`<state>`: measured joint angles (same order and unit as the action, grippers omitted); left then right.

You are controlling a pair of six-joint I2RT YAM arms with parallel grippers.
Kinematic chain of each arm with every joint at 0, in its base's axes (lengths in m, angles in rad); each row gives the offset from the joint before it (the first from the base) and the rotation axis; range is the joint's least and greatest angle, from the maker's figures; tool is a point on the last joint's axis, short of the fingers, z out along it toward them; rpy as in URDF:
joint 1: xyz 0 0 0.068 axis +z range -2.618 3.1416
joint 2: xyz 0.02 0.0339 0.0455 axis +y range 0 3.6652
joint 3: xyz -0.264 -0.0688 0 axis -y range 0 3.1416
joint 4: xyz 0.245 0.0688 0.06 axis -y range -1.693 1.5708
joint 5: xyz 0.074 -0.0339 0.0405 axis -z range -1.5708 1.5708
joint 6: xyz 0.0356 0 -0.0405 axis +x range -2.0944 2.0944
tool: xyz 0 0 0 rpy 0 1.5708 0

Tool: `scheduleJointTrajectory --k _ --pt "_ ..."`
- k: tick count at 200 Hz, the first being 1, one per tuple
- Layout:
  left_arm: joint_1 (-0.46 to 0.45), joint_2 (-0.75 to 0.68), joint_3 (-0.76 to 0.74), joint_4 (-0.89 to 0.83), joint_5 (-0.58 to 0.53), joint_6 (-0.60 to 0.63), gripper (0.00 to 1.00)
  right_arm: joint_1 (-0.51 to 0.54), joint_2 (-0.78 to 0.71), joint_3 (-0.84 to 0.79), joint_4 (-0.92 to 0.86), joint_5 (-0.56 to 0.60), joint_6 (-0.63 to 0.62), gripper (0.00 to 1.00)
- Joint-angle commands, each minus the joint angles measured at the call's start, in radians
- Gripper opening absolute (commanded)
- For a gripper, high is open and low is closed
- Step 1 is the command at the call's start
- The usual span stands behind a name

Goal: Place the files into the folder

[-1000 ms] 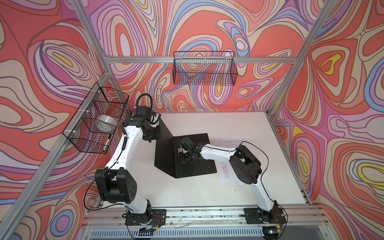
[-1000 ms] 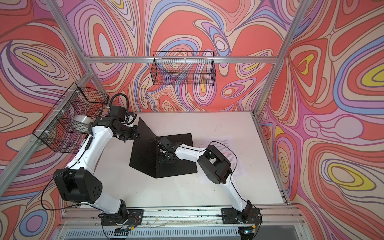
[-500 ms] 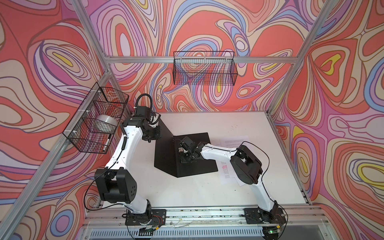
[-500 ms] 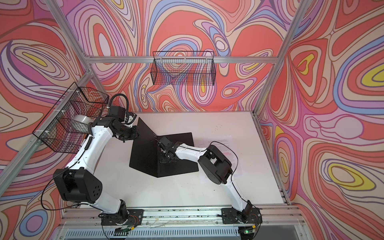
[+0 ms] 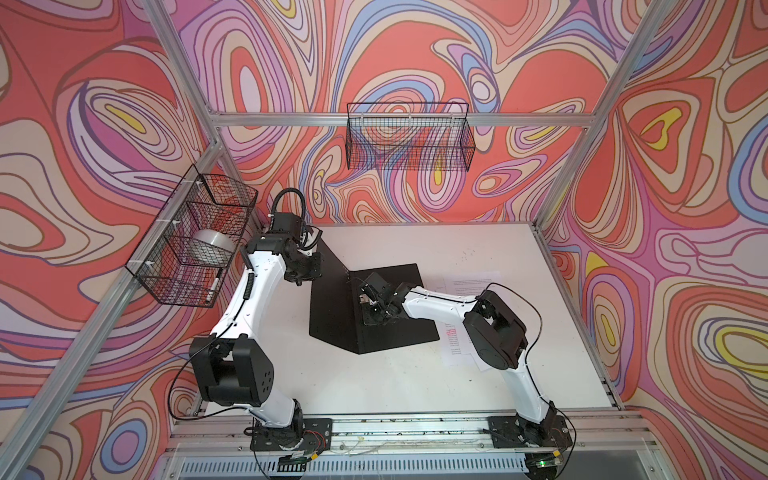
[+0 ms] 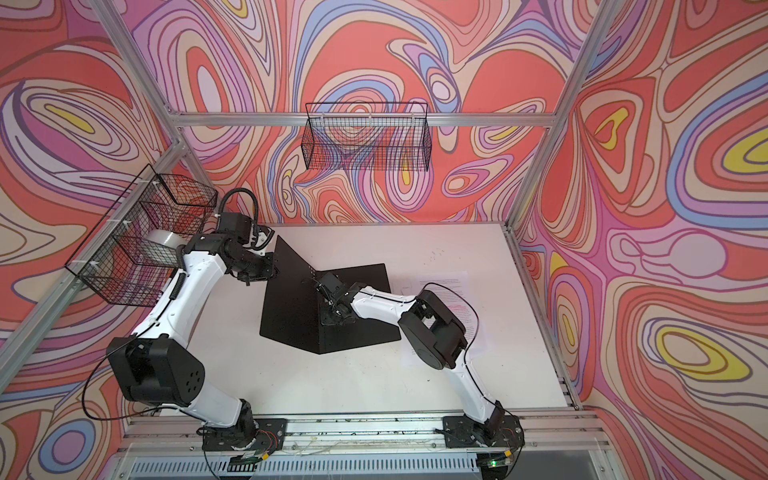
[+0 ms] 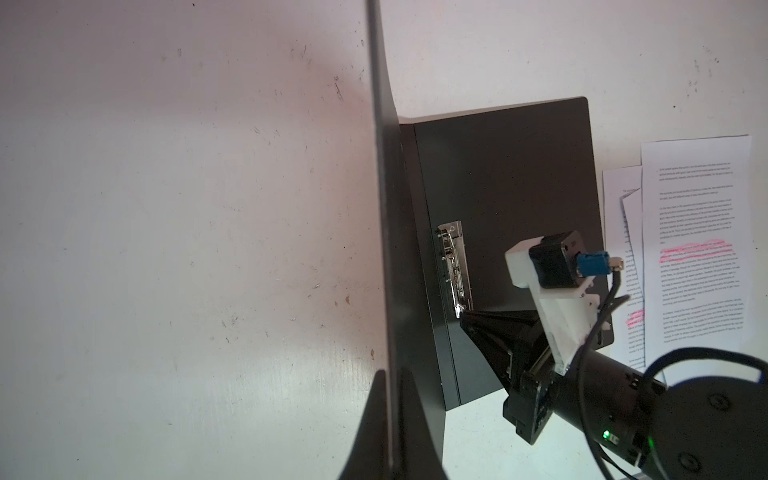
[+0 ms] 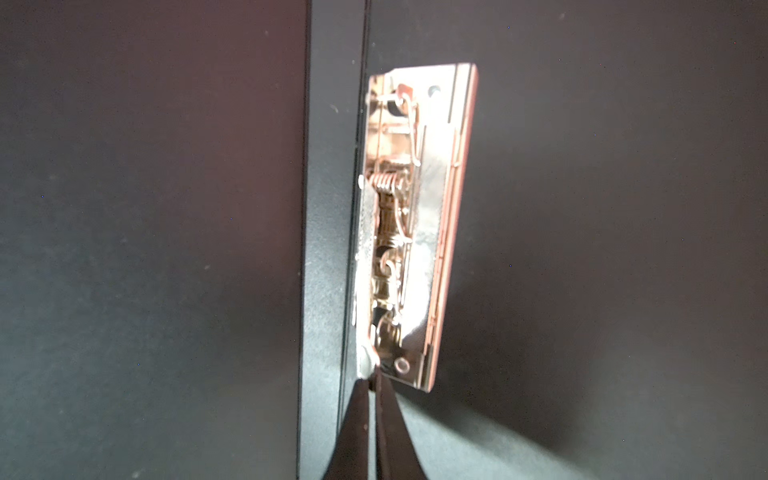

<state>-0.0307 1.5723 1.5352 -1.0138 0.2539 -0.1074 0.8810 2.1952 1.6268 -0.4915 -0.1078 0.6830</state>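
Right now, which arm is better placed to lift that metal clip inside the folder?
Right. The right gripper is shut on the metal clip at its end; the left gripper is busy holding the folder cover upright.

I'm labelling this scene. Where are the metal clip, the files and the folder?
metal clip [image 8: 419, 249]: right wrist view, on its shiny plate.
files [image 7: 698, 232]: left wrist view, on the top sheet's text.
folder [image 7: 498, 166]: left wrist view, on the flat black inner panel.
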Motion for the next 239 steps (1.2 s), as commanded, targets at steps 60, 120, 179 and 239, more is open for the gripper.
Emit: scheduleJointTrajectory --k 60,120,179,239 --pt "0.011 -0.004 -0.012 -0.083 -0.015 0.046 0.00 -0.035 -0.012 0.017 -0.150 0.142 -0.040 0.00" --pt "0.014 -0.004 -0.004 -0.091 -0.014 0.056 0.00 -0.037 -0.011 0.043 -0.154 0.139 -0.047 0.00" --pt "0.014 0.005 0.006 -0.095 -0.015 0.081 0.00 -0.041 0.004 0.057 -0.139 0.104 -0.039 0.12" --pt "0.014 0.009 0.024 -0.098 0.014 0.067 0.00 -0.038 -0.108 -0.013 -0.011 -0.081 -0.004 0.12"
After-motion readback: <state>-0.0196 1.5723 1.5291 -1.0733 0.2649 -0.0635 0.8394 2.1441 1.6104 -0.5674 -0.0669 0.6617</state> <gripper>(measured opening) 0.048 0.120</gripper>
